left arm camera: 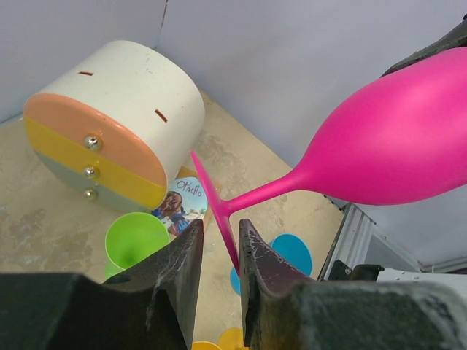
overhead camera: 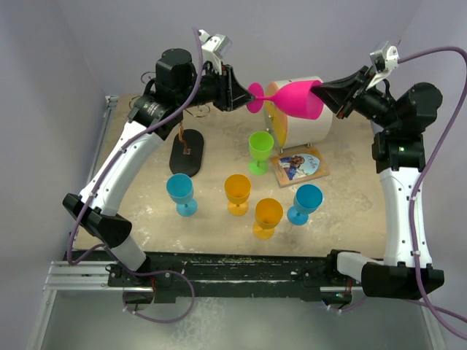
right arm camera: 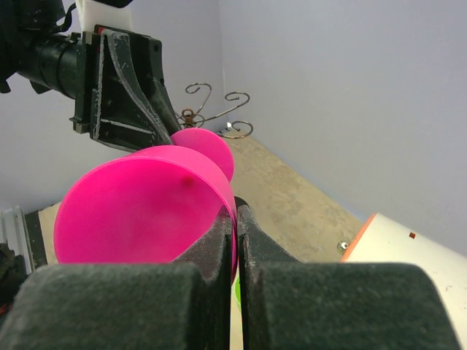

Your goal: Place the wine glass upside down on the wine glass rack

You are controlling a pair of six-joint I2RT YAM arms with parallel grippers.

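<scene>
The wine glass (overhead camera: pixel 295 100), matte magenta plastic, is lying on its side in the air above the far edge of the table (overhead camera: pixel 343 211), foot pointing left and bowl mouth pointing right. The right gripper (overhead camera: pixel 319 93) is pinching the bowl's rim, its dark fingers (right arm camera: pixel 211 255) pressed together on the thin wall. The left gripper (overhead camera: pixel 244 97) is closing around the flat round foot edge-on, with its scuffed black fingers (left arm camera: pixel 179 270) drawn in to a narrow slot around the disc. Both arms are reaching up and inward from the near edge, elbows bent outward and wrists facing each other. The wine glass rack (overhead camera: pixel 187 152), thin curled wire on a black oval base, is standing near the far left corner beneath the left arm, apart from the glass. A white cylinder (overhead camera: pixel 314 124) is lying behind the bowl.
</scene>
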